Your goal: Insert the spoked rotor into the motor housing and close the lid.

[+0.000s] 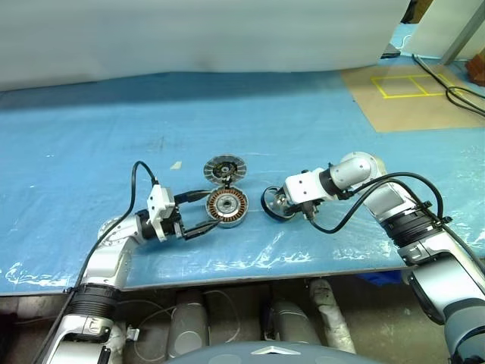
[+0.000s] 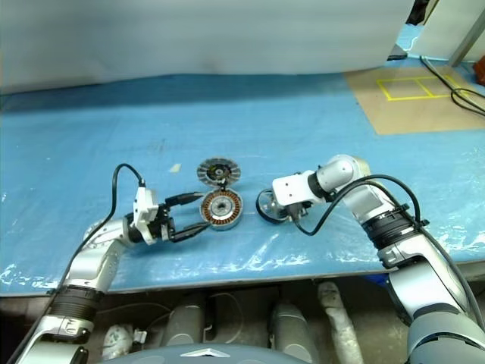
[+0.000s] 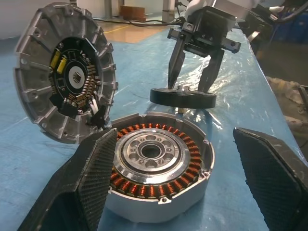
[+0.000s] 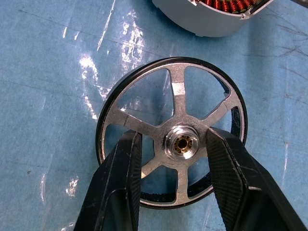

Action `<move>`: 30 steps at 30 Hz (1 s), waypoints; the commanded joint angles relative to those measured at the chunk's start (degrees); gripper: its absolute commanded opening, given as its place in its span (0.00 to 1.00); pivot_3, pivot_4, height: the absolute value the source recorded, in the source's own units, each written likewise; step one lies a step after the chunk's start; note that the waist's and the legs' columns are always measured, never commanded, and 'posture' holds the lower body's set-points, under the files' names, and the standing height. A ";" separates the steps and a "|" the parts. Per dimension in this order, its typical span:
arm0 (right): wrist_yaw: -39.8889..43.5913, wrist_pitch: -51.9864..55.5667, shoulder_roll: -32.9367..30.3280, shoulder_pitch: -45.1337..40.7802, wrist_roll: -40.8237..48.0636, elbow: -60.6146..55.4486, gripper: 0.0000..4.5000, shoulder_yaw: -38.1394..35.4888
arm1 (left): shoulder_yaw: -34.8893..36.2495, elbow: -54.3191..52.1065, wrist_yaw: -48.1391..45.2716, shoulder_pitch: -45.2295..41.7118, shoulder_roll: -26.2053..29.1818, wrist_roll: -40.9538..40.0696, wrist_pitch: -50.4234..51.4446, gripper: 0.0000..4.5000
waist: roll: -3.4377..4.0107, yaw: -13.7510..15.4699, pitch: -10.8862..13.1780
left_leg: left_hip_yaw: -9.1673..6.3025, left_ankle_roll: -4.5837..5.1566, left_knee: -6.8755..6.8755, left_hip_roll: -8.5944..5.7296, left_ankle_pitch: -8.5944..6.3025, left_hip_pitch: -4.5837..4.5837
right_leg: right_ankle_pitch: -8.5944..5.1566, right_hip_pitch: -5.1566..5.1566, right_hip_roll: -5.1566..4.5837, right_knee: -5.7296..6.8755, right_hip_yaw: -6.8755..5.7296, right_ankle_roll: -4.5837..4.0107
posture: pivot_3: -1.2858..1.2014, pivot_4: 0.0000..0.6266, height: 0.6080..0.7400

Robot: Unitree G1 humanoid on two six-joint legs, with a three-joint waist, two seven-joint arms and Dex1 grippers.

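The spoked rotor [image 4: 173,139] was found between the two fingers [image 4: 122,183] of the right hand [image 1: 282,203], the fingertips reaching down through its cutouts on either side of the central hub. In the left wrist view the rotor was seen level and lifted slightly off the blue sheet [image 1: 91,129] covering the bench, hanging from that hand, so the right hand was judged to be clamped on the rotor. The rotor's dark rim and silver spokes were plainly shown from above, with the hub lying midway between the fingertips.

The motor housing [image 3: 159,166] was set on the sheet just in front of the left hand [image 1: 198,214], its ring of copper coils facing up and its silver centre exposed. The left hand's fingers [image 3: 82,187] were held wide apart, one to each side of the housing; whether they touched its wall could not be told. The housing lay between the two hands, with its near wall seen just past the rotor in the right wrist view.

The lid [image 3: 65,72] was propped tilted against the far edge of the housing, beyond the left hand's fingertips, its ribbed inner face and dark centre turned toward that hand.
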 commanded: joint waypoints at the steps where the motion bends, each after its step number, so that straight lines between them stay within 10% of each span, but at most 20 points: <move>1: 0.10 0.48 -0.36 0.71 0.62 -1.46 0.36 -0.61 | -0.58 -2.37 -1.61 -0.11 0.87 -0.36 -1.23 0.91 | 0.00 0.01 0.00 | 0.00 0.00 0.00 0.00 0.00 0.00 | 0.00 0.00 0.00 0.00 0.00 0.00 | 0.52 0.24 1.00; 20: -2.02 3.52 -0.31 1.20 1.28 -3.78 0.36 -2.96 | -0.19 0.59 -2.94 -1.85 1.20 0.36 -3.61 0.91 | 0.00 0.02 0.00 | 0.00 0.00 -0.02 0.00 0.00 -0.02 | 0.00 -0.02 0.00 -0.01 0.01 0.00 | 0.52 0.24 1.00; 30: 0.21 27.80 4.30 -1.50 17.66 -16.68 0.36 -10.04 | 0.35 -0.39 -2.49 -0.37 2.05 -0.22 -3.22 0.91 | 0.01 0.05 0.01 | 0.03 0.01 -0.17 -0.01 0.01 -0.12 | -0.01 -0.22 0.03 0.00 0.06 -0.02 | 0.52 0.24 1.00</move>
